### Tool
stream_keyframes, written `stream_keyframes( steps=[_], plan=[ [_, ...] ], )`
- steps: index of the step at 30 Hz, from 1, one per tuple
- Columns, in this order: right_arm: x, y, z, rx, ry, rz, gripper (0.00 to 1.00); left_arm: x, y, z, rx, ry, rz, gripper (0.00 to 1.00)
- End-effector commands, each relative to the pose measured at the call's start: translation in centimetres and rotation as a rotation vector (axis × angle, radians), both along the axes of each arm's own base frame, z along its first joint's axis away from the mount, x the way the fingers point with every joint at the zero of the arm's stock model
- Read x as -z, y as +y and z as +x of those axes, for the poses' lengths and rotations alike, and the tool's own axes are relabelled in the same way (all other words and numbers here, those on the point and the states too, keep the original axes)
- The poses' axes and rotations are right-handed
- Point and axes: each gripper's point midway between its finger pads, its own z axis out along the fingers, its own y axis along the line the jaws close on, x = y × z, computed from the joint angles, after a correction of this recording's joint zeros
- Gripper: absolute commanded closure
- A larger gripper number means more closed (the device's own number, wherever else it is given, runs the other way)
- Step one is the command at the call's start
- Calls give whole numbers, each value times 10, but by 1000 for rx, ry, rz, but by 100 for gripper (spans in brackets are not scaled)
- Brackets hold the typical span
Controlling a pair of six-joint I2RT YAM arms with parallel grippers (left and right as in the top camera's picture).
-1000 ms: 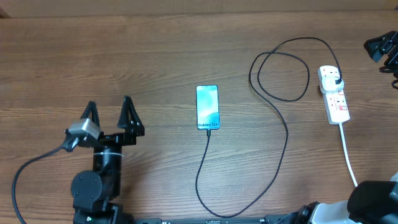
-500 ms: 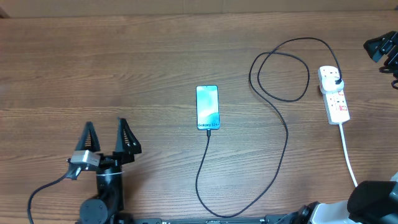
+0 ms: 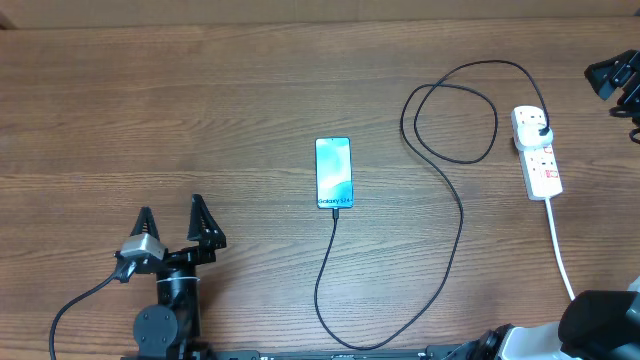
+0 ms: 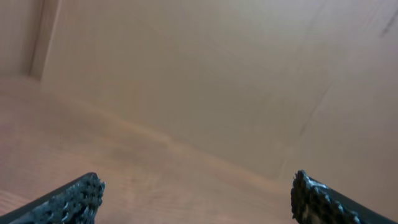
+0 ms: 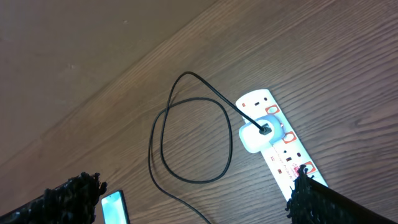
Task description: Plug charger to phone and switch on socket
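The phone point(image 3: 334, 172) lies face up mid-table, its screen lit blue; a corner of it shows in the right wrist view point(image 5: 114, 208). The charger cable point(image 3: 461, 215) runs from the phone's near edge, curves right, loops once and ends in a white adapter point(image 5: 255, 135) seated in the socket point(image 3: 538, 152). The strip's switch positions are too small to read. My left gripper point(image 3: 170, 207) stands open and empty at the front left, far from the phone. My right gripper point(image 5: 194, 177) hangs open high above the socket point(image 5: 283, 146), touching nothing.
The socket's white cord point(image 3: 560, 250) trails toward the front right edge. A black part of my right arm point(image 3: 618, 78) shows at the far right edge. In the left wrist view there is only bare wood and a tan wall point(image 4: 205, 74).
My left arm has drawn back toward the table's front edge, its gripper staying open. The phone, cable, socket and right arm have not moved.
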Motion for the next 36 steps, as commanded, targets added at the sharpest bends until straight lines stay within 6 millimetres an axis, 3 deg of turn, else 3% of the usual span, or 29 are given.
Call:
stream_keyframes(
  steps=[1,4,15,36],
  plan=[
    [-3,1,0,0,-7,-3,0,21,2,1,-9,85,17,0],
    [-3,1,0,0,-7,-3,0,51,-2,2,15,206,35,0],
    [-3,1,0,0,-7,-3,0,52,-22,3,122,223,226,0],
    [-3,1,0,0,-7,-3,0,52,-33,2,183,217,288,0]
  ],
)
